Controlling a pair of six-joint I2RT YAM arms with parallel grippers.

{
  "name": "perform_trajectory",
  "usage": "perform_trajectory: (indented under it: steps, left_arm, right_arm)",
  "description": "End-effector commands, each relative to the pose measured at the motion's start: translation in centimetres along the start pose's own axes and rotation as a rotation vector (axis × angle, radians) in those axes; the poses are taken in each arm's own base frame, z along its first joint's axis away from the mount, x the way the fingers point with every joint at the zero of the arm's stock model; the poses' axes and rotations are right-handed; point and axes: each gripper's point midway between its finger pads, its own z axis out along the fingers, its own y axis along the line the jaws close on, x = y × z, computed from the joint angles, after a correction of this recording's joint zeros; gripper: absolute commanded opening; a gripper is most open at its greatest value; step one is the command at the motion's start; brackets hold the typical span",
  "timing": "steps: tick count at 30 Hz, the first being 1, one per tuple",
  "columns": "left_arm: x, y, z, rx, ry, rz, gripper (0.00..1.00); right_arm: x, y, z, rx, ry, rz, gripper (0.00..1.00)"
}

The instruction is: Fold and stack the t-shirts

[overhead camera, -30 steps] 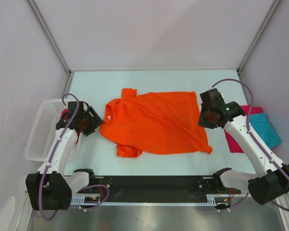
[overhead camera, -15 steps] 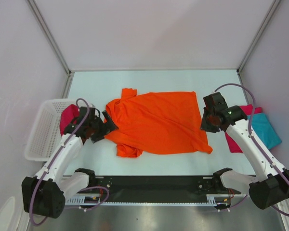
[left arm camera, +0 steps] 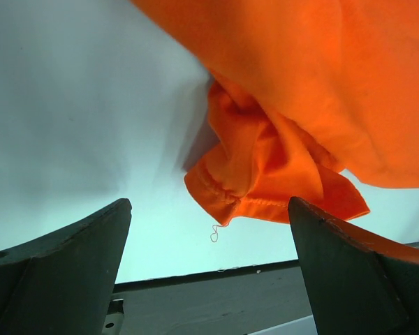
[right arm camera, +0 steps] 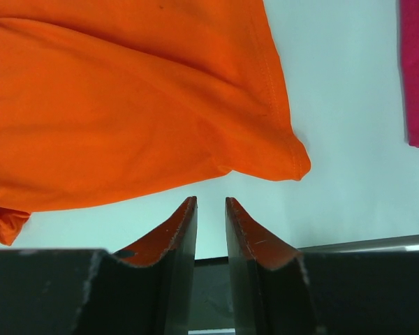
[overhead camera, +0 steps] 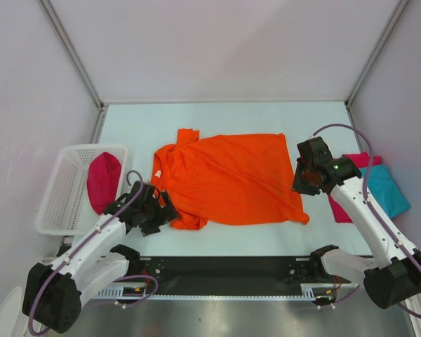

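The bright orange t-shirt (overhead camera: 228, 179) lies spread on the table, its near left sleeve bunched (overhead camera: 188, 220). My left gripper (overhead camera: 165, 210) is open wide just left of that bunched sleeve (left arm camera: 265, 167), holding nothing; the sleeve lies just ahead of the jaws (left arm camera: 208, 209). My right gripper (overhead camera: 303, 184) hovers at the shirt's right hem. Its jaws (right arm camera: 211, 202) are nearly shut with a narrow gap and hold nothing; the hem corner (right arm camera: 293, 164) lies just ahead. A crimson t-shirt (overhead camera: 102, 181) sits in the basket. A pink-red t-shirt (overhead camera: 340, 207) and a teal one (overhead camera: 386, 186) lie at the right.
The white mesh basket (overhead camera: 56, 203) stands at the left table edge. The black front rail (overhead camera: 224, 267) runs along the near edge, close behind both grippers. White walls enclose the table on three sides. The pink-red shirt's edge shows in the right wrist view (right arm camera: 417, 70).
My left arm has swung from beside the basket towards the near edge and right, to the bunched sleeve, uncovering the crimson shirt. My right arm has shifted slightly towards the near edge.
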Motion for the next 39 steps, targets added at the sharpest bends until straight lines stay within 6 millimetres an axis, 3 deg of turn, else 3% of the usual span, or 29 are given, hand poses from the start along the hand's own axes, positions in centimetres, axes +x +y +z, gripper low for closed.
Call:
perform_trajectory:
  steps: [1, 5, 8, 11, 14, 15, 17, 18, 23, 26, 35, 39]
  left_arm:
    - [0.0, -0.9, 0.3, 0.027, -0.019, -0.027, 1.00]
    - [0.4, -1.1, 1.0, 0.020, -0.005, -0.022, 1.00]
    - [0.7, -1.2, 1.8, 0.023, 0.010, -0.017, 0.92]
    - [1.1, -1.3, 2.5, 0.034, 0.022, -0.020, 0.77]
    - [1.2, -1.4, 2.9, 0.047, 0.025, -0.024, 0.53]
    - [1.3, -1.4, 3.1, 0.050, 0.027, -0.023, 0.35]
    - [1.4, -1.2, 3.3, 0.043, 0.031, -0.019, 0.19]
    - [1.5, -1.1, 3.4, 0.040, 0.035, -0.018, 0.00]
    - [1.5, -1.6, 2.9, 0.060, 0.033, -0.018, 0.00]
    - [1.4, -1.8, 1.6, 0.063, 0.019, -0.025, 0.00]
    - [0.8, -1.7, -6.3, 0.072, -0.071, -0.081, 0.00]
    - [1.1, -1.5, -7.7, 0.094, -0.086, -0.109, 0.00]
  right_arm:
    - [-0.5, 0.5, -0.7, -0.035, -0.034, 0.005, 0.28]
    - [-0.7, 0.3, -1.0, -0.029, -0.043, 0.010, 0.28]
    - [-0.6, 0.2, -1.1, -0.024, -0.041, 0.011, 0.28]
    - [-0.7, 0.0, -1.3, -0.019, -0.045, 0.014, 0.28]
    - [-0.7, -0.1, -1.4, -0.014, -0.049, 0.016, 0.28]
    - [-0.7, -0.1, -1.5, -0.015, -0.051, 0.017, 0.28]
    - [-0.7, -0.2, -1.7, -0.012, -0.054, 0.018, 0.28]
    - [-0.7, -0.3, -1.7, -0.010, -0.053, 0.018, 0.28]
    - [-0.7, -0.4, -1.8, -0.007, -0.056, 0.017, 0.27]
    - [-0.6, -0.5, -1.8, -0.004, -0.057, 0.018, 0.28]
    - [-0.5, -0.2, -1.6, -0.021, -0.051, 0.017, 0.28]
    - [-0.6, 0.2, -1.5, -0.038, -0.048, 0.013, 0.27]
